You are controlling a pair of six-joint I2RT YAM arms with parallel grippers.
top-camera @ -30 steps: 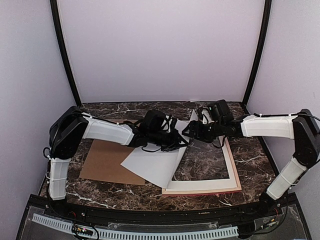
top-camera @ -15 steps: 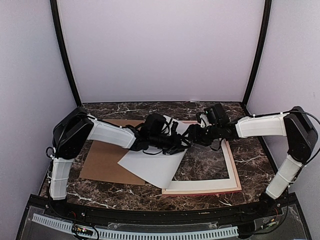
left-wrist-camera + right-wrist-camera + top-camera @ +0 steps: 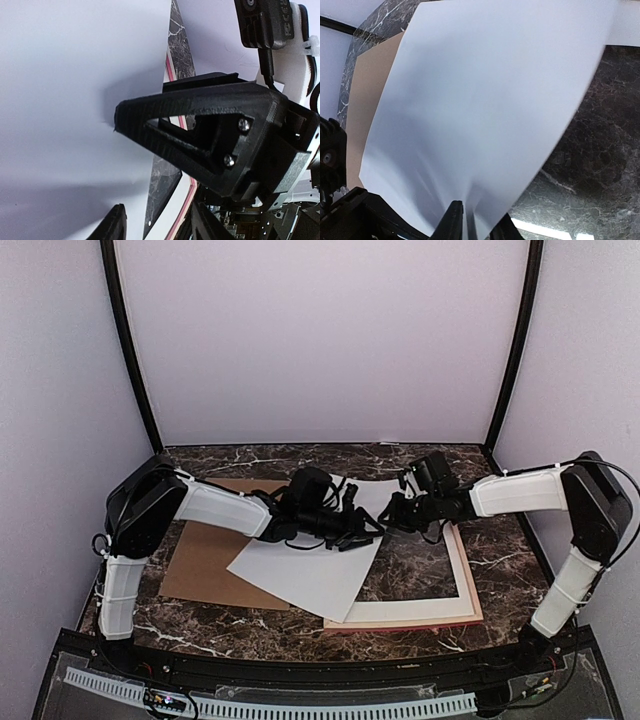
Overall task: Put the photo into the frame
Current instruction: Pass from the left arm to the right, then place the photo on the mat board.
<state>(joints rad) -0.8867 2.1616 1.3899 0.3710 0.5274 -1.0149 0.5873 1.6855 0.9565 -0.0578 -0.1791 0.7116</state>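
Observation:
The photo shows only its blank white back and lies slanted over the frame's left side and the brown panel. Its far corner is lifted. My right gripper is shut on that edge of the photo, and the paper buckles between its fingers. My left gripper is open just beside it, jaws apart, with the photo along its left finger. In the top view the left gripper and the right gripper almost touch. The frame lies flat at the right, pale with a pink-red edge.
A brown hardboard panel lies flat at the left, partly under the photo; it also shows in the right wrist view. Dark marble table shows inside and around the frame. Both arms reach inward across the table's middle.
My right gripper has closed on the photo's raised edge. My left gripper has opened and let go of it. The sheet has sunk lower and slid slightly toward the front left.

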